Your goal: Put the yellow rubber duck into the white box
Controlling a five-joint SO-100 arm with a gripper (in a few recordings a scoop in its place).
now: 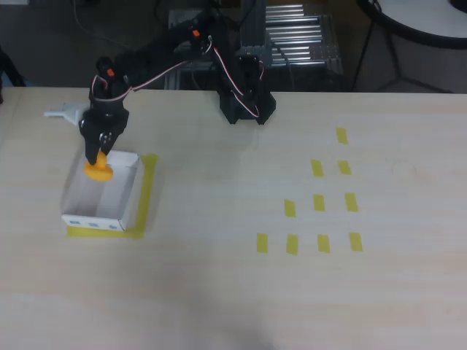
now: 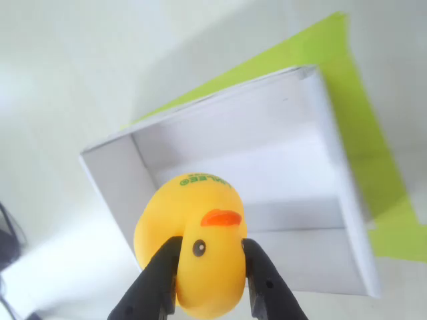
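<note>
**Duck held over the box's far end**

The gripper (image 1: 99, 157) pinches the yellow rubber duck (image 2: 193, 243) at its head, beak toward the wrist camera, its underside turned toward the white box (image 1: 120, 211). In the overhead view the duck hangs over the box's far end, near the desk's (image 1: 219, 292) left edge. Yellow tape (image 1: 148, 191) borders the box. Its white floor is bare.

Soft overhead view, dim background, bright washed-out wrist view, white box (image 2: 267, 173) glaring
</note>
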